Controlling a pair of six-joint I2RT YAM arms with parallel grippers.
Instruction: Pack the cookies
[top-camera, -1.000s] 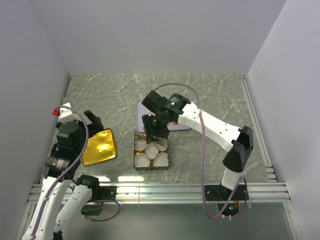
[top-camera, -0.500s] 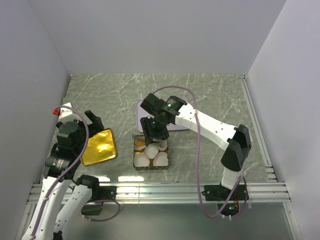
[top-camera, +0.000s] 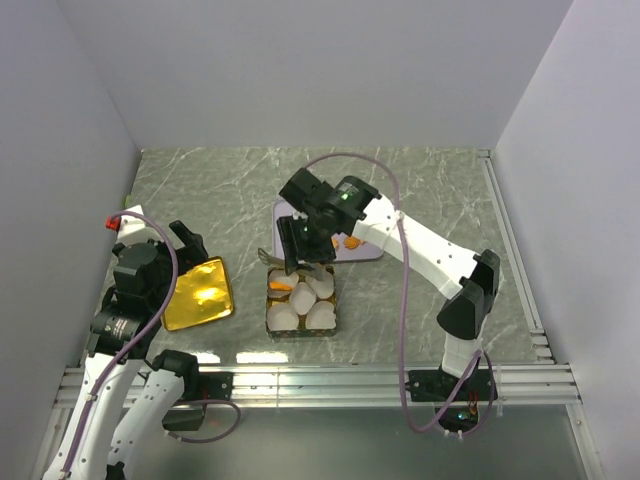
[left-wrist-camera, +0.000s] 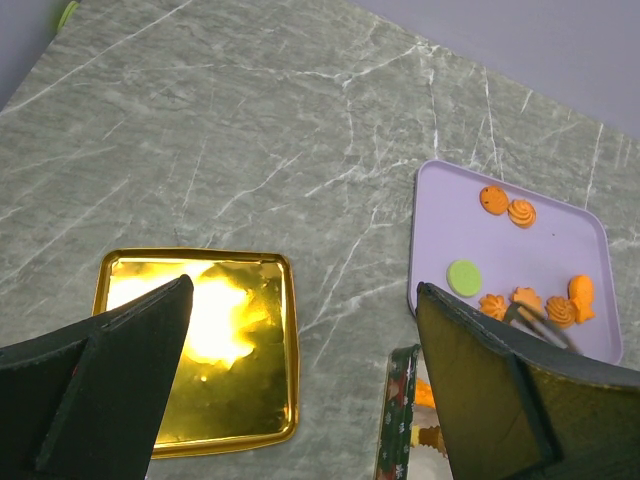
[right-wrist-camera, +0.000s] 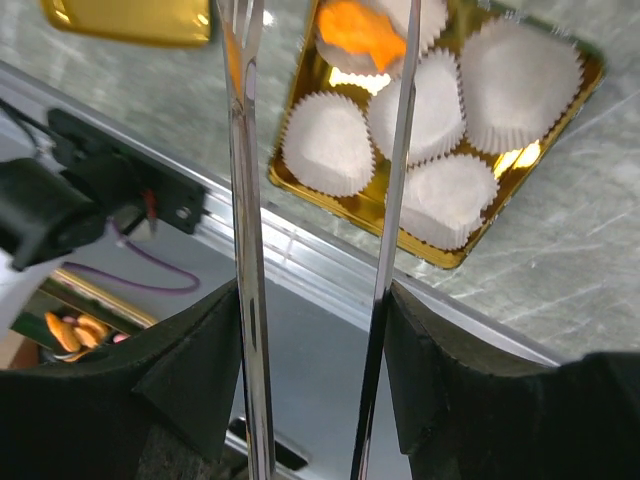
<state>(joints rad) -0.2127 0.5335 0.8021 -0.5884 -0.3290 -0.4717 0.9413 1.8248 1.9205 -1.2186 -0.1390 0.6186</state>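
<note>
Right claw clenched on the tongs, blades apart; one orange cookie lies in a paper cup at upper frame, the other cookies on the lilac tray. Left claw released. Risk: tong tips, apparently near the cups, could snag and spill one.

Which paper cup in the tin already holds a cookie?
The far-left cup, seen from above: it alone holds an orange cookie; the other cups look empty.
</note>
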